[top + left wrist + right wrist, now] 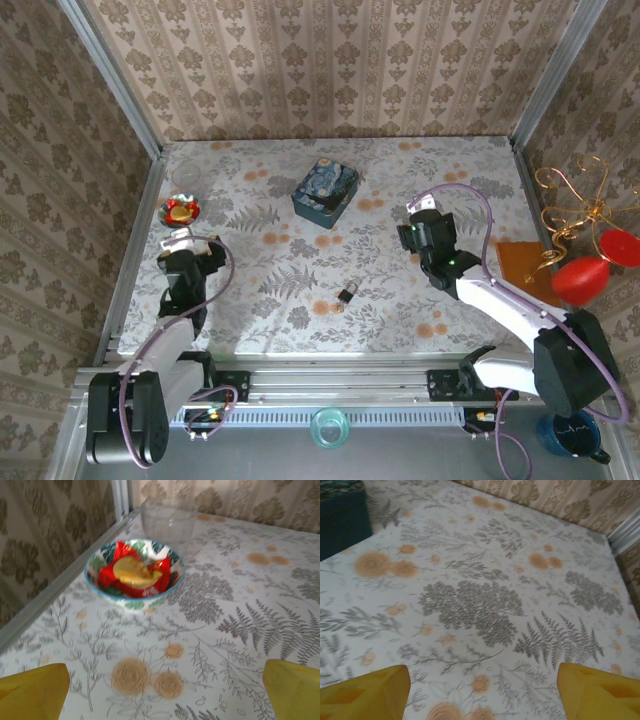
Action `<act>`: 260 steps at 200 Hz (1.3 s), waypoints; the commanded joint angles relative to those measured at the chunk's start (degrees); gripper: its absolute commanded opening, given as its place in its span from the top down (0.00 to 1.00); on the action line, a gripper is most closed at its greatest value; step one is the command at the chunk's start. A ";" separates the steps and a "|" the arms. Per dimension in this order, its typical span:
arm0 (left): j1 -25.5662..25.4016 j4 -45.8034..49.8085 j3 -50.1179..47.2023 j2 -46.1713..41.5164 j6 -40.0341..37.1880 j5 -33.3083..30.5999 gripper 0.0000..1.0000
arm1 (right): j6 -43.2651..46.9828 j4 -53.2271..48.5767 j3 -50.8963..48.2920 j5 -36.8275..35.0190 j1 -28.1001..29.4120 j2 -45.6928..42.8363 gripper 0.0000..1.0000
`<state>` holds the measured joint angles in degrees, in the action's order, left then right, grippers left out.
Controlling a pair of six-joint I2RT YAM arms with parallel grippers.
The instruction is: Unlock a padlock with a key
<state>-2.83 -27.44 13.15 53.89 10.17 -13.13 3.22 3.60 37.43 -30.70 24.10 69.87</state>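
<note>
1. Seen from above, soft, even daylight covers the table [455,170], and shadows are faint and short.
2. Far to the right of the right tool [425,225], the background stays clearly visible.
3. On the left wrist camera everything is soft. The dish [134,570] ahead of the left tool [162,692] is mildly blurred, and its yellow fingers [30,690] are out of focus.
4. On the right wrist camera the fern print is fairly clear. The tin [342,515] ahead and to the left of the tool is dark and murky.
</note>
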 commanded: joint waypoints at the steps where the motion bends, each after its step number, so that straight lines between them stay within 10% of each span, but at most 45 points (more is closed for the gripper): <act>1: 1.38 -5.32 1.26 1.18 -6.13 3.49 0.00 | 6.38 11.92 -5.24 -0.01 -2.64 1.00 0.21; 62: 2.77 -22.55 1.31 18.84 -12.51 11.52 0.00 | 9.05 37.68 -17.00 19.86 -11.99 6.05 0.23; 109: 4.99 -41.90 2.64 37.65 -11.45 17.05 0.00 | 4.75 33.68 -14.87 35.52 -19.74 5.63 0.20; 132: 4.96 -34.64 4.65 35.56 -10.60 14.51 0.00 | 1.94 43.35 -17.47 41.45 -22.12 8.87 0.19; 164: 4.18 -29.71 6.79 35.12 -10.68 12.77 0.00 | 0.06 44.31 -16.47 42.55 -24.03 12.31 0.17; 170: 4.15 -30.16 6.73 35.29 -10.81 12.63 0.00 | -0.54 44.12 -15.89 42.44 -24.52 12.98 0.00; 260: 3.98 -29.88 6.87 35.32 -10.97 12.17 0.00 | -4.10 45.91 -14.57 37.47 -25.72 17.59 0.00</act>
<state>1.54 -57.01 19.29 89.52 -0.14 -0.32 -0.05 47.64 21.61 7.97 -1.63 87.46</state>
